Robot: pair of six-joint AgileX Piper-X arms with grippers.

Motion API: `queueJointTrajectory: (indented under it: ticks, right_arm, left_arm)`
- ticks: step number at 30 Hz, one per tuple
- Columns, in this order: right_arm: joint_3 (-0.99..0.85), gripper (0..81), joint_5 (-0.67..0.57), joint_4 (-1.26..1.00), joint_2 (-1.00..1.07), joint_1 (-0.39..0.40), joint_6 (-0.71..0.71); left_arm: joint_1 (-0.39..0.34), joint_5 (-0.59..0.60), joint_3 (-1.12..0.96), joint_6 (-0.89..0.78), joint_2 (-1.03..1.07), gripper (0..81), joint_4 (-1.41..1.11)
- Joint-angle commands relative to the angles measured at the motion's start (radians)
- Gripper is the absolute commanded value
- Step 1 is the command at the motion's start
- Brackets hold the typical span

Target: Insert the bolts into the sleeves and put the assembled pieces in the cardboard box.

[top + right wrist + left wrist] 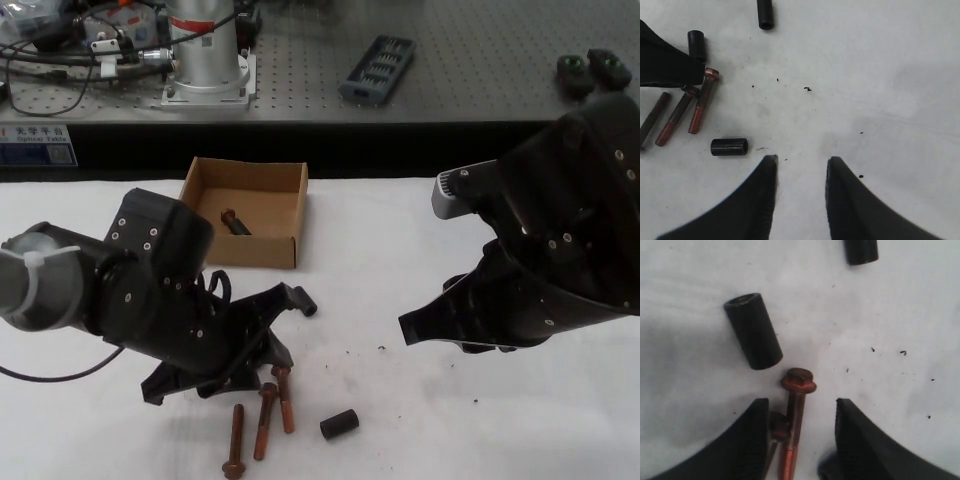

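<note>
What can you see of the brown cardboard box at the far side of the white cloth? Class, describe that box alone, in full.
The brown cardboard box is made of plain card, open at the top, with low upright walls and no lid or flaps showing. It stands flat on the white cloth, near the cloth's far edge. One piece lies on the box floor. It is reddish at one end and dark along the rest, seemingly a bolt in a sleeve. Nothing else touches the box.
</note>
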Motion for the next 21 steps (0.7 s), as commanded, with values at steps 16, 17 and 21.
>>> queueJointTrajectory:
  ticks: [16,17,21]
  right_arm:
    - [0.001,25.1,-0.005,-0.024,-0.014,-0.005,0.002]
    - [0.001,25.1,-0.005,-0.024,-0.014,-0.005,0.002]
    - [0.001,25.1,-0.005,-0.024,-0.014,-0.005,0.002]
  left_arm:
    - [-0.043,-0.115,-0.006,0.141,-0.047,31.5,0.091]
    - [-0.054,-0.13,-0.006,0.144,-0.047,31.5,0.096]
    - [-0.095,-0.176,-0.006,0.192,-0.047,31.5,0.124]
